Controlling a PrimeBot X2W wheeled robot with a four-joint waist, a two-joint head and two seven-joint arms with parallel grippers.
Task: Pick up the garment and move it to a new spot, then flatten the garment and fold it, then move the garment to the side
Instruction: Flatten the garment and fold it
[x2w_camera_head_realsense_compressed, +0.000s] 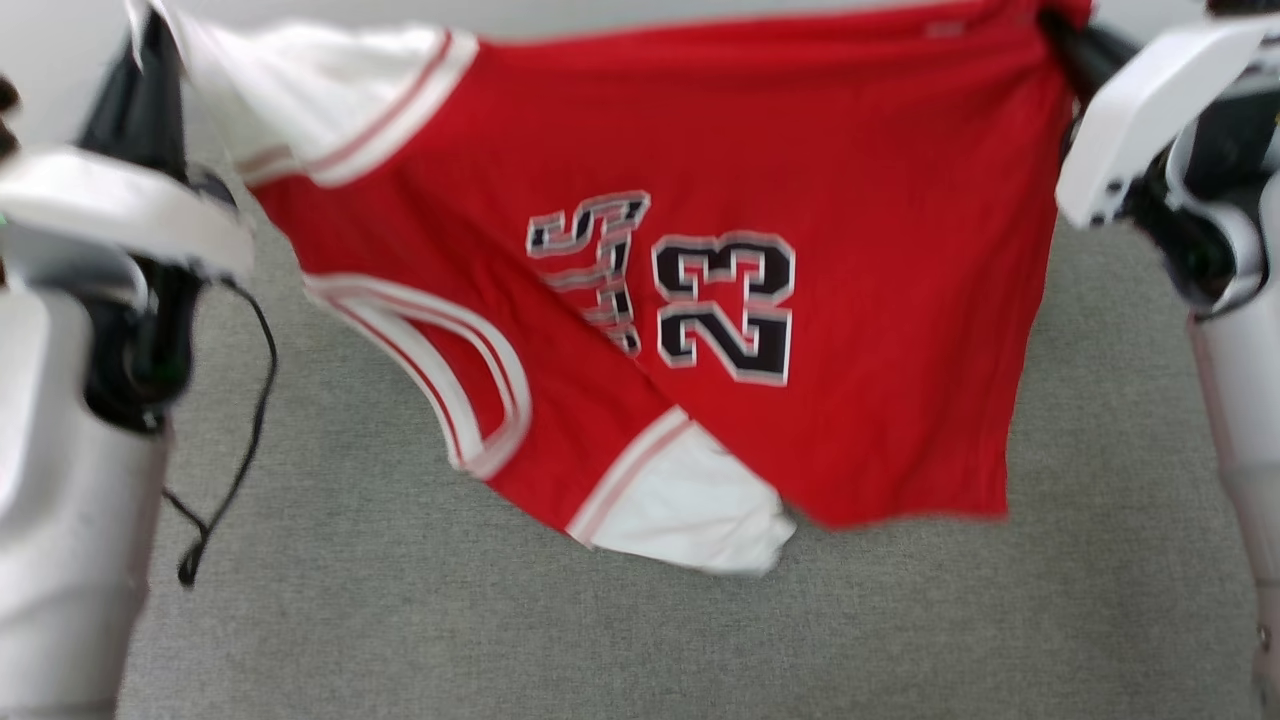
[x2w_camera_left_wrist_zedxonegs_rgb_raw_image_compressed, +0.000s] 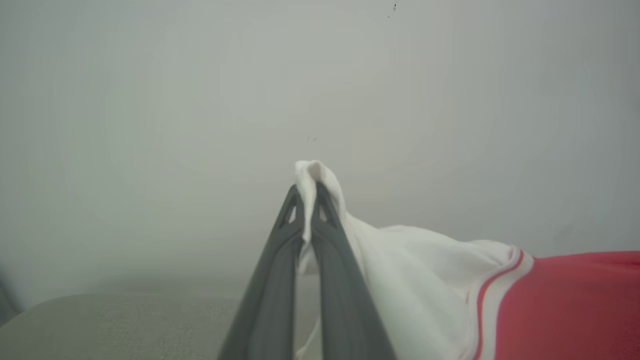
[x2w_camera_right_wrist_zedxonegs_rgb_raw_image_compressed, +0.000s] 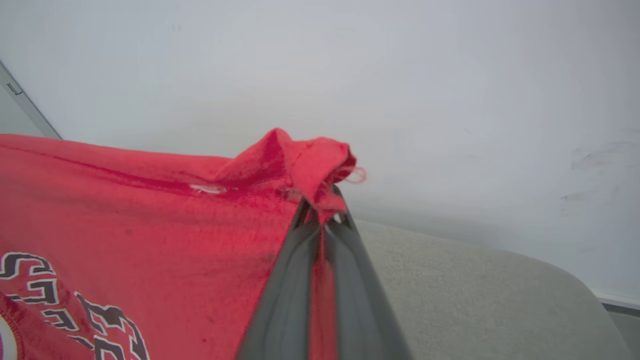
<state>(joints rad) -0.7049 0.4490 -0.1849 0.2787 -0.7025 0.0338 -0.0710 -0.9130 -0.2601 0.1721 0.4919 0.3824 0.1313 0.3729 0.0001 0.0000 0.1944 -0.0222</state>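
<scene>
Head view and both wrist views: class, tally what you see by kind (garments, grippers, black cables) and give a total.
Garments: 1, the garment
Grippers: 2, left gripper and right gripper, both shut on it
Black cables: 1, the black cable
Total: 4

The garment (x2w_camera_head_realsense_compressed: 880, 250) is cut off at top, lettering (x2w_camera_head_realsense_compressed: 590, 270) partly folded under.

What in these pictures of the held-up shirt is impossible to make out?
- The word beside the 23 on the garment: head view, a fold and blur swallow most letters.
- Same lettering, right wrist view: cut off at the bottom-left corner.
- The garment's upper corners: head view, run past the top edge.
- The gray surface behind the garment: head view, the hanging cloth covers it.
</scene>
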